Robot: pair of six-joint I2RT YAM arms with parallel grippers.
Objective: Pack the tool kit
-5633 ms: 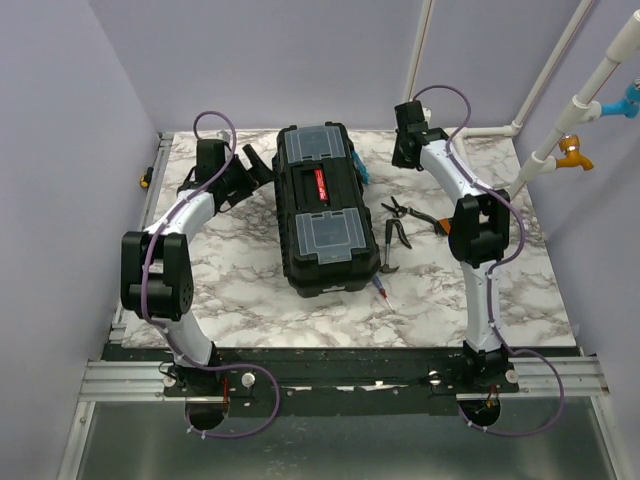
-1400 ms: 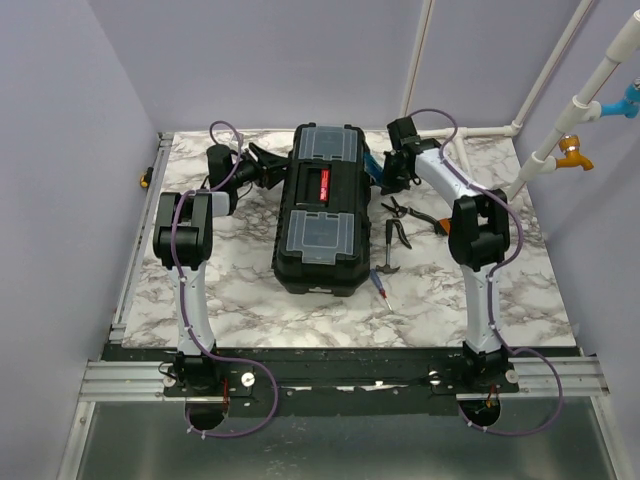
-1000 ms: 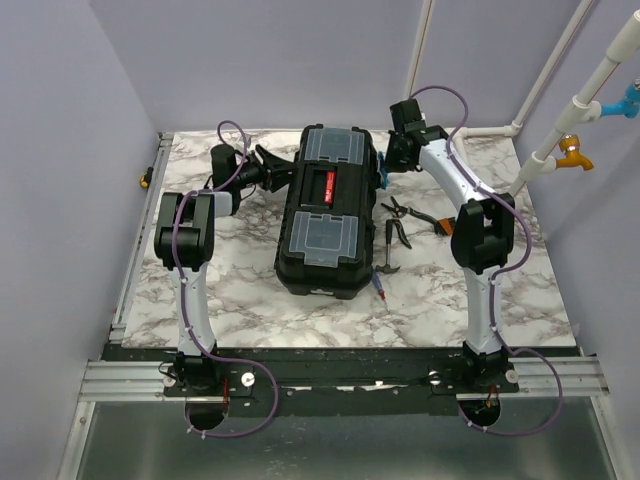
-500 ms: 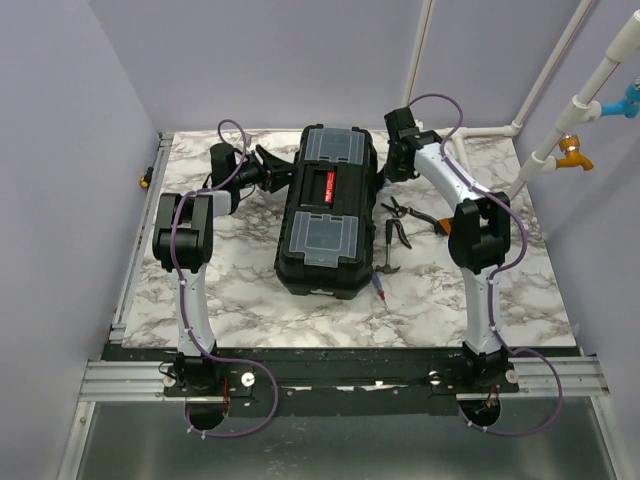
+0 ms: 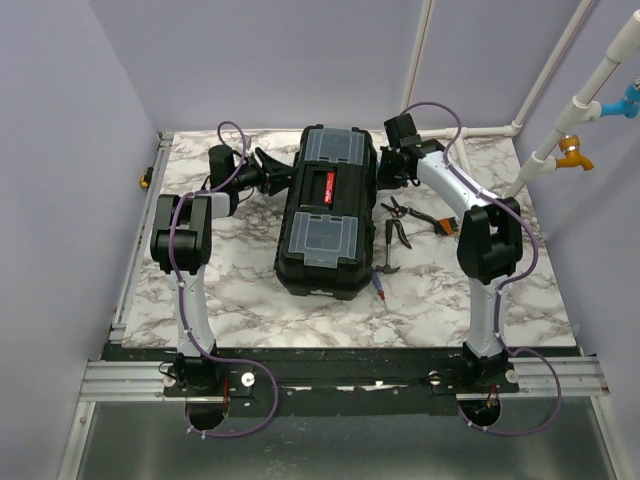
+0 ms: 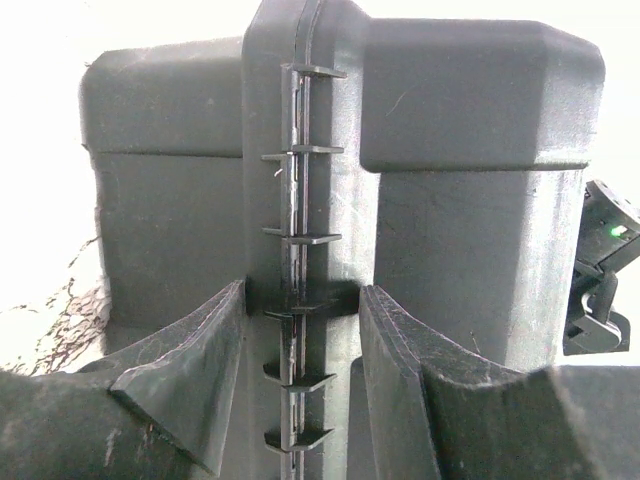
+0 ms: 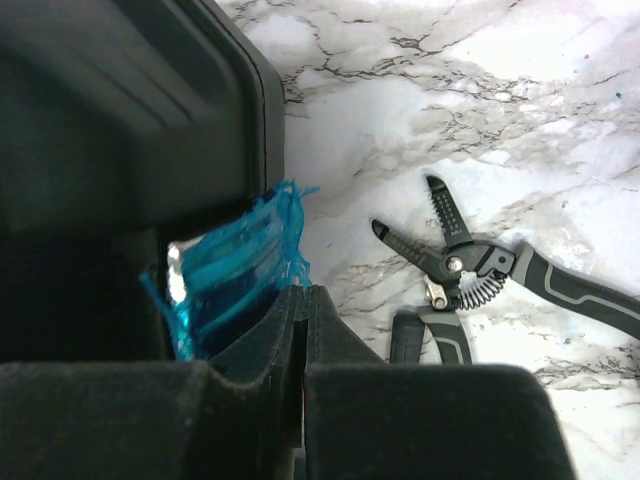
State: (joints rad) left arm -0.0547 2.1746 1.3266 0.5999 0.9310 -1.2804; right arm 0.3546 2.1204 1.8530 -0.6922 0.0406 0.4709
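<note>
Toolbox (image 5: pixel 325 210), black and with its lid down, lies lengthwise in the middle of the marbled surface (image 5: pixel 240 290), its far end close to the far edge. A black handle (image 5: pixel 322 186) runs along the lid between two grey translucent compartments (image 5: pixel 335 146), one towards each end.

Reaching in from the near edge, the left arm (image 5: pixel 190 225) meets the box's left side near the far end. In the left wrist view its jaws are half parted and grasp the ribbed ridge (image 6: pixel 300 250) running down that side, with one of the fingers (image 6: pixel 190 360) pressed against each flank.

The right arm (image 5: pixel 455 190) comes from the near edge to the box's right side near the far end. Its jaws are clenched with nothing between them, and the tips sit right at the teal latch (image 7: pixel 235 265).

Spring-loaded pliers (image 7: pixel 460 265) lie open on the surface, right of the box. More small tools lie near them, among them a hammer (image 5: pixel 390 262) and a blue-handled screwdriver (image 5: pixel 380 290).
</note>
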